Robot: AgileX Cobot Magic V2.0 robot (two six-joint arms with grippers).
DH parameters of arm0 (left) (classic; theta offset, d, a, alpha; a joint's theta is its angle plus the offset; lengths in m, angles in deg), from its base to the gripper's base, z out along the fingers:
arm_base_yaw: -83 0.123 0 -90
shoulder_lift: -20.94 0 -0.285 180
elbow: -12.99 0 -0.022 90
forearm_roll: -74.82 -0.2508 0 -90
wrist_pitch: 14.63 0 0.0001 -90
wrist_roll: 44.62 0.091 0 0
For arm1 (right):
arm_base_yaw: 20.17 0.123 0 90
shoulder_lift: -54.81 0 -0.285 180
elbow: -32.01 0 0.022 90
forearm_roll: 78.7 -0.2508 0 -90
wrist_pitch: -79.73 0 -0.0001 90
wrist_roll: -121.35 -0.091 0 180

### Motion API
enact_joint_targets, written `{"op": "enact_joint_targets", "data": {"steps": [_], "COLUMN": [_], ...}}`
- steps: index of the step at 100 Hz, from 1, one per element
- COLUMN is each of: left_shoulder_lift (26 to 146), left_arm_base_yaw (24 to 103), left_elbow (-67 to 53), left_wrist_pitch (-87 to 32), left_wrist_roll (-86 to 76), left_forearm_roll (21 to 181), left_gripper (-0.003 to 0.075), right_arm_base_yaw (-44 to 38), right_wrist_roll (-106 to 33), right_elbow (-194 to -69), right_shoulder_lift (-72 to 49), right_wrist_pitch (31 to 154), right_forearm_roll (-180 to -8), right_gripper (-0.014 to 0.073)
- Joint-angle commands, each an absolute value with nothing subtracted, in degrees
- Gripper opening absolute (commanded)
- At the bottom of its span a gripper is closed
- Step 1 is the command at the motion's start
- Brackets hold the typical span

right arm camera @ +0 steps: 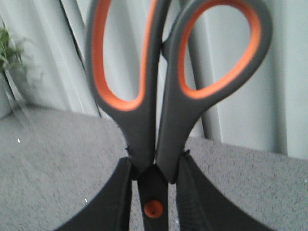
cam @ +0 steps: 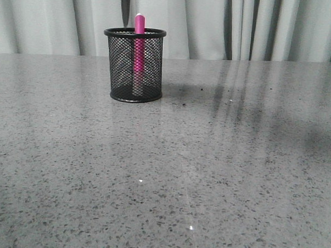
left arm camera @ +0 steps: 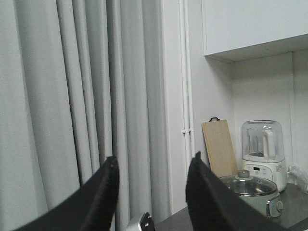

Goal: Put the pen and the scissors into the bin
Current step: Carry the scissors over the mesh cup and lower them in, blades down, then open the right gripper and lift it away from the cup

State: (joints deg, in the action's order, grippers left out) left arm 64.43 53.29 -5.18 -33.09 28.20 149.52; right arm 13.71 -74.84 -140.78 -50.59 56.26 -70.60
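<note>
The black wire-mesh bin [cam: 133,78] stands on the grey table at the back left in the front view. The magenta pen [cam: 139,25] stands upright inside it, its white tip above the rim. Neither arm shows in the front view. My right gripper [right arm camera: 154,166] is shut on the scissors [right arm camera: 159,96], gripping them at the base of the grey, orange-lined handles just above the orange pivot dot, handles pointing away from the wrist. The blades show in the front view, pointing down at the bin's rim. My left gripper [left arm camera: 152,167] is open and empty, raised and facing the curtain.
Grey curtains hang behind the table. The left wrist view shows a wooden board [left arm camera: 220,148], a blender [left arm camera: 263,147] and a glass-lidded cooker [left arm camera: 250,188] on a counter. A plant [right arm camera: 8,48] stands at the edge of the right wrist view.
</note>
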Motion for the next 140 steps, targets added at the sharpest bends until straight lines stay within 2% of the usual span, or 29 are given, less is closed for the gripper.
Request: {"op": "enact_joint_targets", "data": {"steps": [1,76,85,102,109,116,140], "left_shoulder_lift": [64.6,64.6,64.6,64.6,64.6,64.6,64.6], "left_arm_base_yaw": [52.7,52.7,52.7,52.7,52.7,52.7,52.7], "left_elbow": [-4.0,-4.0,-4.0,-4.0,-4.0,-4.0,-4.0], "left_wrist_pitch": [-32.9,-39.8,-39.8,-39.8,-39.8,-39.8,-39.0], "left_wrist_roll": [28.2,28.2,28.2,28.2,28.2,28.2,28.2], "left_forearm_roll": [150.6,148.6,148.6,148.6,148.6,148.6,148.1], "left_gripper": [0.0294,0.0294,0.0294,0.0294,0.0294,0.0294,0.0282], "right_arm_base_yaw": [13.6,13.6,13.6,13.6,13.6,13.6,13.5], "right_wrist_roll": [-74.5,-74.4,-74.4,-74.4,-74.4,-74.4,-74.4], "right_elbow": [-142.4,-139.4,-139.4,-139.4,-139.4,-139.4,-139.4], "right_shoulder_lift": [-50.0,-53.5,-53.5,-53.5,-53.3,-53.1,-49.7], "right_wrist_pitch": [49.8,51.1,51.1,50.7,50.1,49.0,48.1], "right_forearm_roll": [-69.8,-71.5,-71.5,-71.5,-71.7,-71.6,-71.6], "right_gripper": [-0.006,-0.0051,0.0017,0.0278,0.0355,0.0388,0.0378]}}
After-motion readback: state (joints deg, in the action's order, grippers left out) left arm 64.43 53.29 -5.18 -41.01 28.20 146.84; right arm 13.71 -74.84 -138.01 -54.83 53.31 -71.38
